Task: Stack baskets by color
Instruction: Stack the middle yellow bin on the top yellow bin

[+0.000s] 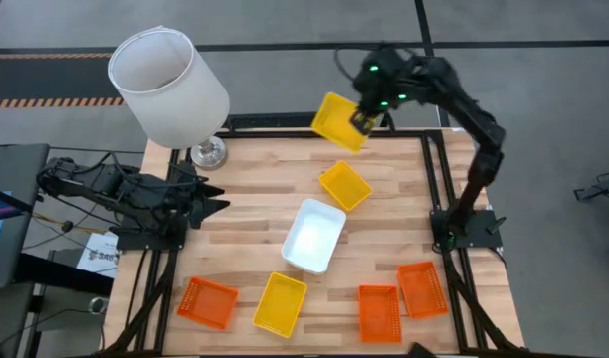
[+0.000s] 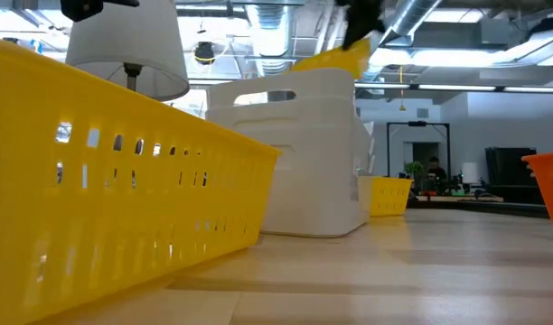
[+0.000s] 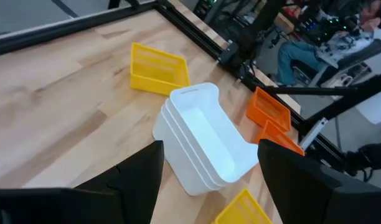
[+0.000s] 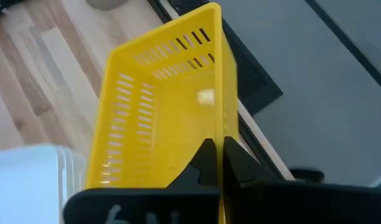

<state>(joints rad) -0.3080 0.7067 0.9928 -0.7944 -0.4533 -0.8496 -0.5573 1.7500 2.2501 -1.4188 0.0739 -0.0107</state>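
My right gripper (image 1: 365,120) is shut on a yellow basket (image 1: 337,121), held tilted in the air above the table's far edge; the low view shows the same basket (image 2: 335,59) high up. A second yellow basket (image 1: 345,185) rests on the table below it. A stack of white baskets (image 1: 313,235) sits mid-table, and a third yellow basket (image 1: 281,303) lies near the front edge. Three orange baskets (image 1: 208,302), (image 1: 379,312), (image 1: 422,288) lie along the front. My left gripper (image 1: 210,199) waits open at the table's left, facing the white stack (image 3: 206,134). My right gripper pinches one side wall of the yellow basket at its top rim (image 4: 220,134), one finger inside the basket and one outside. The fingers come slanting down from above. The basket is lifted clear of the table and tilted, its open side turned toward the wrist camera.
A lamp with a large white shade (image 1: 168,85) stands at the table's far left corner on a metal foot (image 1: 209,152). Black frame rails (image 1: 430,179) run along the table's edges. Bare wood lies between the white stack and my left gripper. A person (image 3: 302,53) sits beyond the table.
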